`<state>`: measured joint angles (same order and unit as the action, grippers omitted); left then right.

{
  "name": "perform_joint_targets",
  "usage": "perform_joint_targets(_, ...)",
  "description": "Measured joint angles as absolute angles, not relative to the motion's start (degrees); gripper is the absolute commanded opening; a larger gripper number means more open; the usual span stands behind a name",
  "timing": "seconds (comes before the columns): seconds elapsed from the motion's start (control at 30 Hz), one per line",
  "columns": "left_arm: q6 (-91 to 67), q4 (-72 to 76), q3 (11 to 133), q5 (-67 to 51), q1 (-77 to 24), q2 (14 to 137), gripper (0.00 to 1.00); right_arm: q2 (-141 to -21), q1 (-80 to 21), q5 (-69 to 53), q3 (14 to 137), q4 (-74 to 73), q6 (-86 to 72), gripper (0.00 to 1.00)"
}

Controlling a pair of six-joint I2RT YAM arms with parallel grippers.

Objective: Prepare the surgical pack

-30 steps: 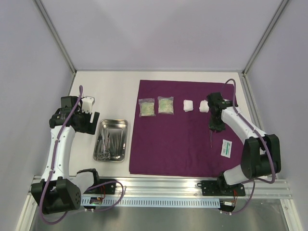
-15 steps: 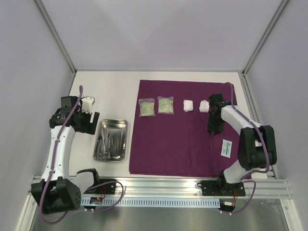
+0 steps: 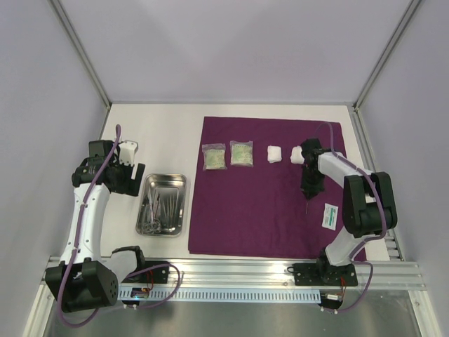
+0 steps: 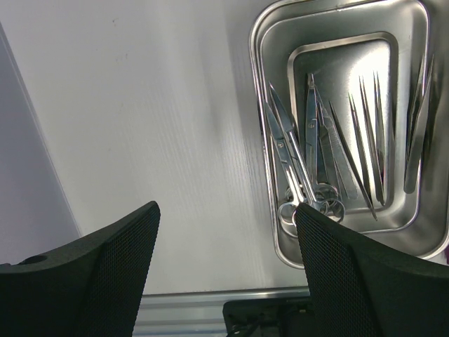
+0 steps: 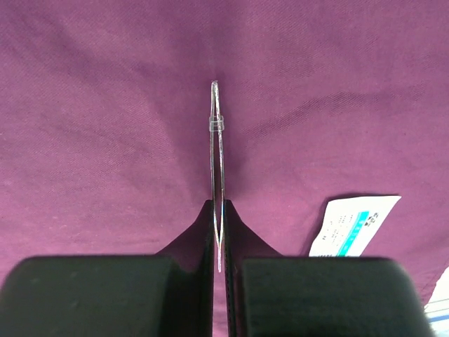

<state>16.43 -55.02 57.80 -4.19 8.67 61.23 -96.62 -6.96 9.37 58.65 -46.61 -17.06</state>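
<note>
The right end effector (image 5: 219, 242) is closed on thin steel tweezers (image 5: 216, 140). They point forward from between its 2 black fingers, low over the purple sheet (image 5: 105, 105). We cannot tell if the tips touch the fabric. Just beside them, on the sheet near its right edge, lies a small white printed packet (image 5: 351, 225).

The left end effector (image 4: 226, 267) is wide open and holds nothing. It hangs over the white counter (image 4: 140, 105), just beside the shiny steel tray (image 4: 266, 49). In this tray we see scissors (image 4: 291, 168) and several loose forceps (image 4: 365, 133) lying together.

The sheet is spread flat on the right part of the counter, and the tray stands just beside its left edge. In a row on its far part lie 2 clear packets (image 3: 214, 157) and 2 white gauze pads (image 3: 274, 153); the right pad is near the right arm.

Pale plain walls close the counter on 3 sides, with aluminium posts (image 3: 81, 53) in the far corners. A metal rail (image 3: 231, 270) runs along the near edge.
</note>
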Motion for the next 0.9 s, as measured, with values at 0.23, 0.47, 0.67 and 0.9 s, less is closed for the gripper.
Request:
perform_joint_targets(0.23,16.4,-55.0,57.8,-4.2,8.7,61.2,0.87,-96.3,-7.2,9.4,58.8,-46.8,-18.3,0.0)
perform_joint_targets(0.47,16.3,-54.8,57.8,-4.2,8.7,62.0,0.87,-86.1,-21.7,10.5,61.5,-46.0,-29.5,0.0)
perform_joint_targets(0.67,15.9,-54.9,57.8,-4.2,8.7,63.0,0.87,-87.5,-45.6,11.7,72.1,-35.0,-44.2,0.0)
perform_joint_targets(0.9,15.9,-55.0,57.8,-3.8,8.7,62.4,0.87,-111.9,-57.6,11.7,95.0,-31.1,-52.3,0.0)
